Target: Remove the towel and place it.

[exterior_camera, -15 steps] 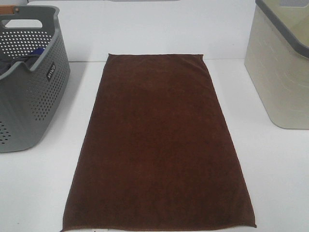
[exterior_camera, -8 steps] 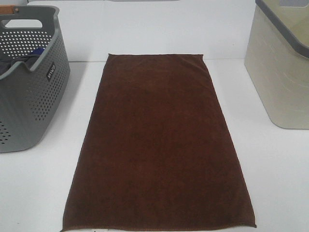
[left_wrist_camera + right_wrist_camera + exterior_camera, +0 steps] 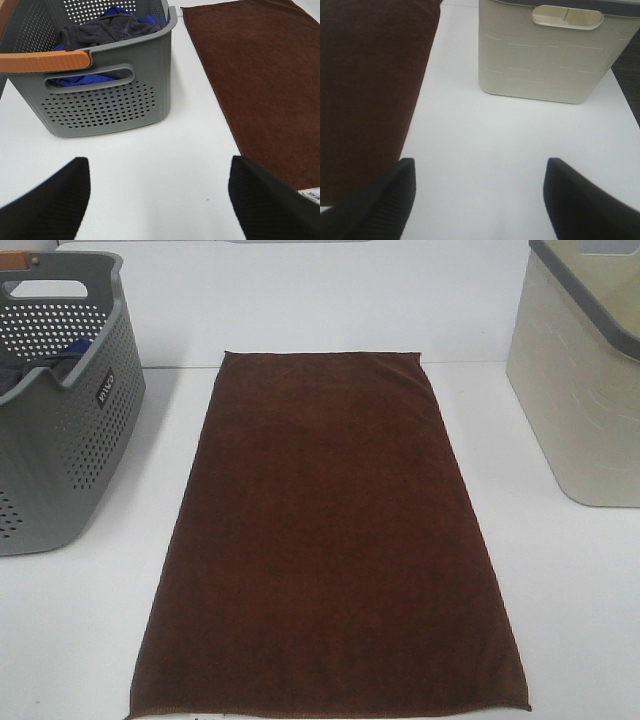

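Towel (image 3: 330, 540) lies flat and fully spread down the middle of the white worktop (image 3: 560, 620), its far hem near the back edge and its near hem at the front edge, with the grey perforated basket (image 3: 60, 440) at the left edge and the cream bin (image 3: 580, 390) at the right edge. Neither container touches it.

You should expect soft, limp terry: light, not fragile, grippy rather than slick, and sure to sag and fold the moment one part is lifted. A pinch in the middle would only raise a tent, so I would take it at a stitched hem or corner, ideally one near corner per arm so the long cloth comes up evenly.

Your left gripper (image 3: 160, 200) has its two dark fingers spread wide with nothing between them, poised over bare worktop between the basket and the towel's left edge. Your right gripper (image 3: 477, 200) is likewise spread and empty, over bare worktop between the towel's right edge and the bin.

The high camera shows the towel's whole outline but neither arm. The left wrist camera best shows the basket's contents, a dark grey garment (image 3: 107, 27) over blue cloth (image 3: 82, 80), plus its orange handle (image 3: 45, 61). The right wrist camera alone shows the bin's handle cut-out (image 3: 567, 16).
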Action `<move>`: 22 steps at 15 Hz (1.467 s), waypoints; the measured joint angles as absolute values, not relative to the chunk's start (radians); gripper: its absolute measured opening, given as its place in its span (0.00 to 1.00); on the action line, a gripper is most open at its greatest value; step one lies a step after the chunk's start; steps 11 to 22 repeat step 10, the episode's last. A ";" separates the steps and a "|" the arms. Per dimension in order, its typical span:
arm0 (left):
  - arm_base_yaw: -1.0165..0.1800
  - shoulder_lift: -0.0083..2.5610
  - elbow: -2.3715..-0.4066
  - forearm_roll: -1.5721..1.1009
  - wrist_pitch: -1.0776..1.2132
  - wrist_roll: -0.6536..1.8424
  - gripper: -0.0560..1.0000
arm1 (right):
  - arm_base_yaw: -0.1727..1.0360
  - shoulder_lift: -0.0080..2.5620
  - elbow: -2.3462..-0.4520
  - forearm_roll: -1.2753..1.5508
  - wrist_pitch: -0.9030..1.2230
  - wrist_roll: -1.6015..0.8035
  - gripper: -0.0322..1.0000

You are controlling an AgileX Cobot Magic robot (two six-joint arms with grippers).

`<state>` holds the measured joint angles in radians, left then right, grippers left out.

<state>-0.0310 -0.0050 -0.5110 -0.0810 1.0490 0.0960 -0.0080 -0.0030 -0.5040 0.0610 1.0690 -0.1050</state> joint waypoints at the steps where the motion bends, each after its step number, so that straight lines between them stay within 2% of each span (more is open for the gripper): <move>1: -0.031 -0.005 -0.511 -0.081 1.049 0.096 0.75 | -0.008 -0.003 -0.504 0.061 1.069 -0.105 0.69; 22: -0.031 -0.005 -0.511 -0.081 1.049 0.096 0.75 | -0.008 -0.003 -0.504 0.062 1.069 -0.105 0.69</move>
